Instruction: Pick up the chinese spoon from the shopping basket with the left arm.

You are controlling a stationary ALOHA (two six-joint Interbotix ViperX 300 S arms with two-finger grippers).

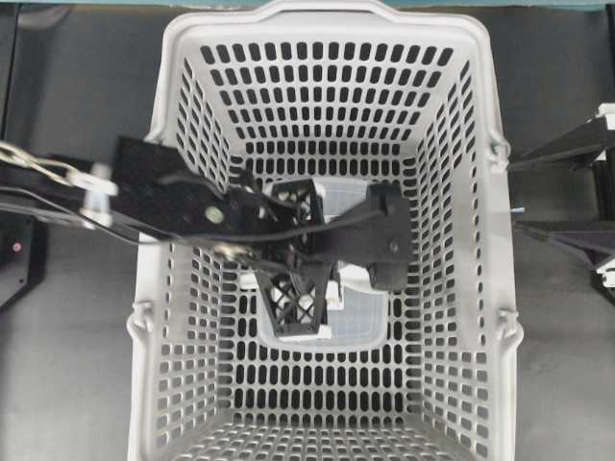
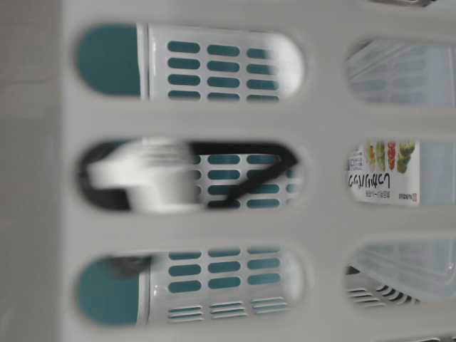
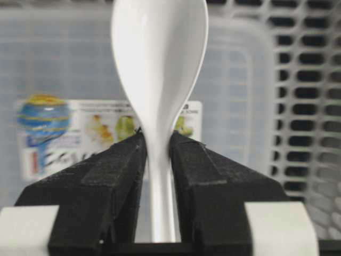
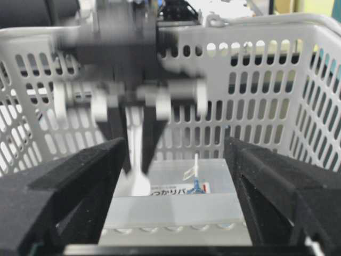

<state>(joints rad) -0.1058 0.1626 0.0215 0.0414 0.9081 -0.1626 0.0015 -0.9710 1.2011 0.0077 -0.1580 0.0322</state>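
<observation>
1. Down inside the shopping basket [image 1: 461,144], a clear lidded container [image 3: 64,69] carries a paper label [image 3: 106,133] with fruit pictures and Japanese print; the characters are too blurred for me to read with confidence.
2. Glossy white, the chinese spoon [image 3: 159,64] has a deep oval bowl narrowing to a slim handle.
3. Its handle is pinched between the black padded fingers [image 3: 208,181] of the left gripper [image 3: 158,160], just above the container, within the basket walls.
4. Outside the basket, the right gripper [image 4: 176,202] stands with its jaws spread wide, holding nothing.
5. Grey slotted plastic forms the basket; beneath it lies a dark tabletop [image 1: 67,384].
</observation>
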